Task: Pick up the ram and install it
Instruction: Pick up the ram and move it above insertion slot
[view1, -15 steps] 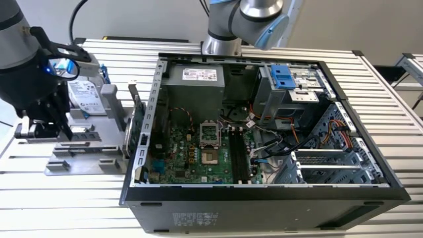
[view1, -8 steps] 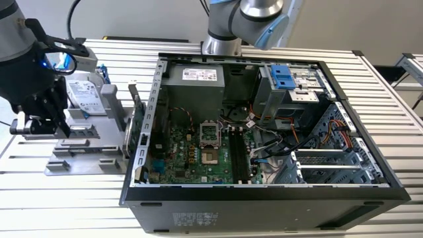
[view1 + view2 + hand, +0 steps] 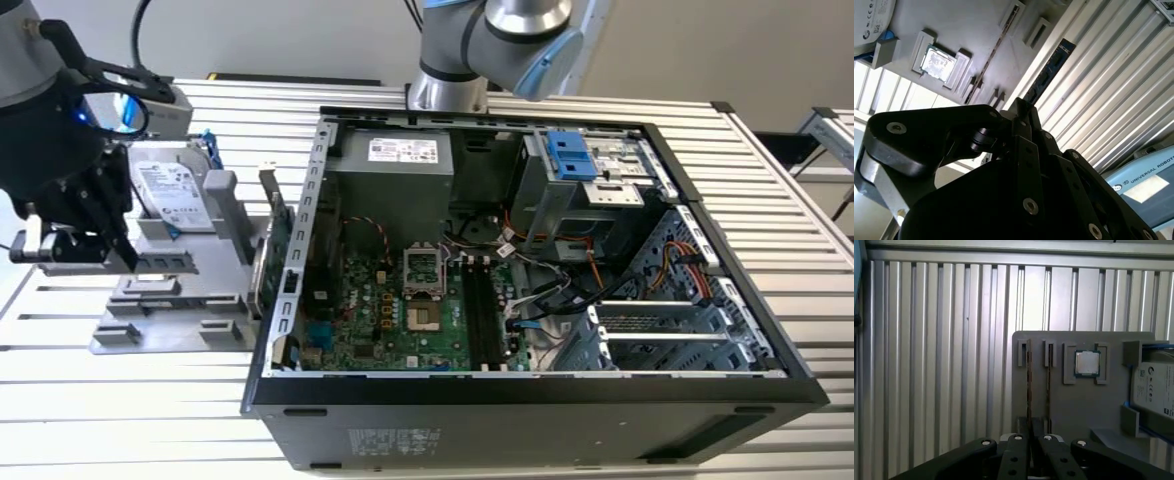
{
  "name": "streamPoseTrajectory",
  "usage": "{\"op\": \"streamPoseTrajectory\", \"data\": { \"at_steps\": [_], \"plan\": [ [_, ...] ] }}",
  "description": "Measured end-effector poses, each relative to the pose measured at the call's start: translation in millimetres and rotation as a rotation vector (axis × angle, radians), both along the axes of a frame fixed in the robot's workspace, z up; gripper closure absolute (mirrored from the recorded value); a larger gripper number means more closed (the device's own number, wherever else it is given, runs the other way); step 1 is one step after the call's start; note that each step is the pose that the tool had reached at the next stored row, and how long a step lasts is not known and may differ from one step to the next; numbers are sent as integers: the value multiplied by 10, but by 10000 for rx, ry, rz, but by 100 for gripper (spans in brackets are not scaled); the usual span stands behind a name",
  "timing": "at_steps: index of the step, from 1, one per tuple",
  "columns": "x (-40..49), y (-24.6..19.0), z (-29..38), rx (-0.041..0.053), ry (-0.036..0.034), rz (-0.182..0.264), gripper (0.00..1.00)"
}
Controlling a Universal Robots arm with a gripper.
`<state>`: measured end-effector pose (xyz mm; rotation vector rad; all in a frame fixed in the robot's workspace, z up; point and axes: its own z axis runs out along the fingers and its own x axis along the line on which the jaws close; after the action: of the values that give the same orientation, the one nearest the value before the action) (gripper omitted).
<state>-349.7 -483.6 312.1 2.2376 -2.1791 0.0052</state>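
Holding: the gripper (image 3: 1023, 107) has its fingers closed on the middle of the ram (image 3: 1051, 67), which sticks out past the fingertips.
Ram position: seen against the slatted table (image 3: 1114, 100), just beside the gray holder (image 3: 969, 30).
Gripper position: at the exterior view's left of the holder, well apart from the computer case (image 3: 534, 420).
Holder contents: a silver chip (image 3: 936, 65) and a hard drive (image 3: 171, 190).

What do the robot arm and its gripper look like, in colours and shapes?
The arm is built of silver-grey tubes with light-blue joint caps. The gripper is black, and its jointed link fingers are pinned with small silver screws. Black cables loop near the wrist.
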Motion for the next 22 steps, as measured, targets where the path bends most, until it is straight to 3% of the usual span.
{"op": "streamPoseTrajectory", "data": {
  "at_steps": [22],
  "plan": [
    [0,0,276,0,0,-49,100]
  ]
}}
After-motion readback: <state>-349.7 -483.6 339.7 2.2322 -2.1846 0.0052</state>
